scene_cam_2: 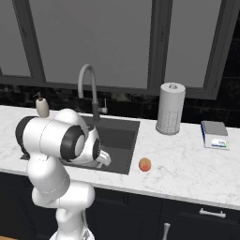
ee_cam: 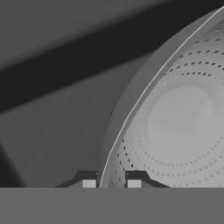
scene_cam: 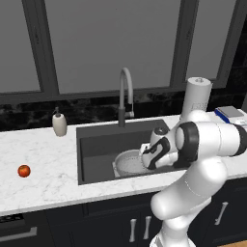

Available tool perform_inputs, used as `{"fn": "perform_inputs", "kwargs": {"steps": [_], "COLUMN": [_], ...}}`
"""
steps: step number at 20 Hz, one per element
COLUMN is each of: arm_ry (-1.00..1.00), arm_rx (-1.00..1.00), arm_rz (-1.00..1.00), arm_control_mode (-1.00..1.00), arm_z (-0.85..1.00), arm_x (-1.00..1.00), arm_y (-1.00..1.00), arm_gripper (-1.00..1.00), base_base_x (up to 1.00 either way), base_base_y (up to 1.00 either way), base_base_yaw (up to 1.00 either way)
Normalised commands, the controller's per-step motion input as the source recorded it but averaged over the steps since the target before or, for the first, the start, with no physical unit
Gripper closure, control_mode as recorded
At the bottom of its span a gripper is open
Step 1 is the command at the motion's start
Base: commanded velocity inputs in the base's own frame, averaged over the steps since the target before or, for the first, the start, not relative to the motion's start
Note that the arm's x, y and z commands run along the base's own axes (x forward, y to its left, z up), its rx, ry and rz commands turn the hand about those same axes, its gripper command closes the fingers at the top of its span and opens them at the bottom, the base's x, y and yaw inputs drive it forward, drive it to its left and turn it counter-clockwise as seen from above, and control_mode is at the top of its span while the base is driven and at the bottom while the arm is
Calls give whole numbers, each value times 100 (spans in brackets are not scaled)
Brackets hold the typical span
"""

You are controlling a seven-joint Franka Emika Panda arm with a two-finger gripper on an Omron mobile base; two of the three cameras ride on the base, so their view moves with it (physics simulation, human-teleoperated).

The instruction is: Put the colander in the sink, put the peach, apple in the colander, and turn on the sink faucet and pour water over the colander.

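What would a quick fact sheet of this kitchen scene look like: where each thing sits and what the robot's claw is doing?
colander: inside the sink, empty
gripper: fingertips straddling the colander's rim, one inside, one outside
apple: on the counter left of the sink
peach: on the counter right of the sink
sink faucet: behind the basin, no water running
soap dispenser: back left of the sink
paper towel roll: upright, right of the sink

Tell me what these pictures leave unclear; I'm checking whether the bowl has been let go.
- Gripper: hand view cuts the fingers at the bottom edge, straddling the colander rim; clamped or released, cannot tell.
- Left base view: the arm covers the colander's right side and the hand.
- Right base view: the arm hides most of the sink, colander included.
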Motion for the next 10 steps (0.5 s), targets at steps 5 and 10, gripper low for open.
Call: {"fn": "perform_inputs", "kwargs": {"steps": [5, 10], "arm_ry": [0, 0], "arm_rx": [0, 0], "arm_rz": [0, 0], "arm_control_mode": [-100, -100], "arm_z": [-12, -9], "arm_x": [-4, -3], "arm_y": [0, 0], "arm_gripper": [100, 100], "base_base_x": [0, 0], "base_base_y": [0, 0], "base_base_yaw": [0, 0]}}
